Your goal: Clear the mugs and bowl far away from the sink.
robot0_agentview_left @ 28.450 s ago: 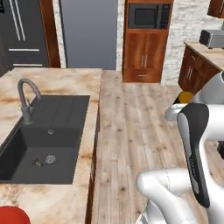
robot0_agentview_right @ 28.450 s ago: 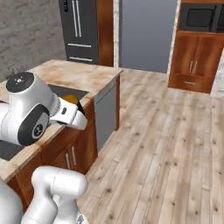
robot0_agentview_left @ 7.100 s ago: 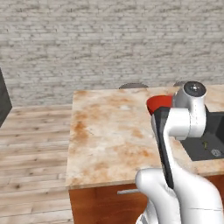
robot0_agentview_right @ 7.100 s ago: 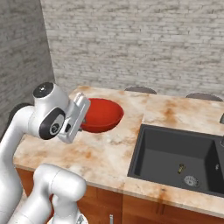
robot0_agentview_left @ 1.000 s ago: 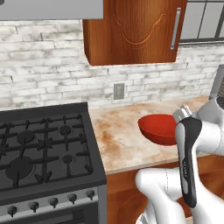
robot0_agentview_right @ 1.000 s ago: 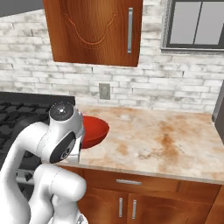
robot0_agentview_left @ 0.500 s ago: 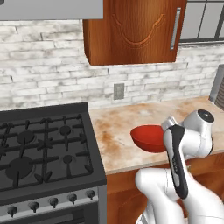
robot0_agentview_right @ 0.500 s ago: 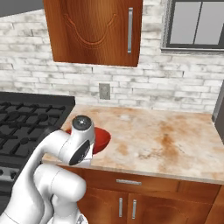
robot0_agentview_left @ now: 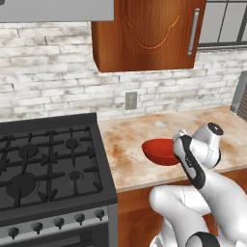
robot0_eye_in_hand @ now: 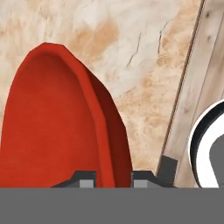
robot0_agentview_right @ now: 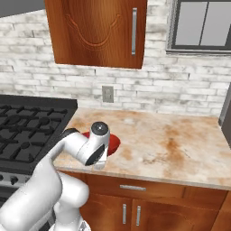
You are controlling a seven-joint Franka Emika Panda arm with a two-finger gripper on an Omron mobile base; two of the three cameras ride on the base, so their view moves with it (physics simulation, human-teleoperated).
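1. The tabletop (robot0_agentview_left: pixel 130 144) is mottled beige stone, running from the black gas stove (robot0_agentview_left: pixel 46 164) toward the window.
2. The bowl (robot0_agentview_left: pixel 159 150), glossy red, sits low over the tabletop near its front edge, just right of the stove.
3. The tool (robot0_eye_in_hand: pixel 113 178) is nearly closed, its two fingertips (robot0_eye_in_hand: pixel 86 179) pinching the bowl's rim.

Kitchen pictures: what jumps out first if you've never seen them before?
The glossy red bowl pops out, low over the speckled beige counter right of the black gas stove. In the hand view, the gripper pinches the bowl's rim between its dark fingertips. The white robot arm curls over it.
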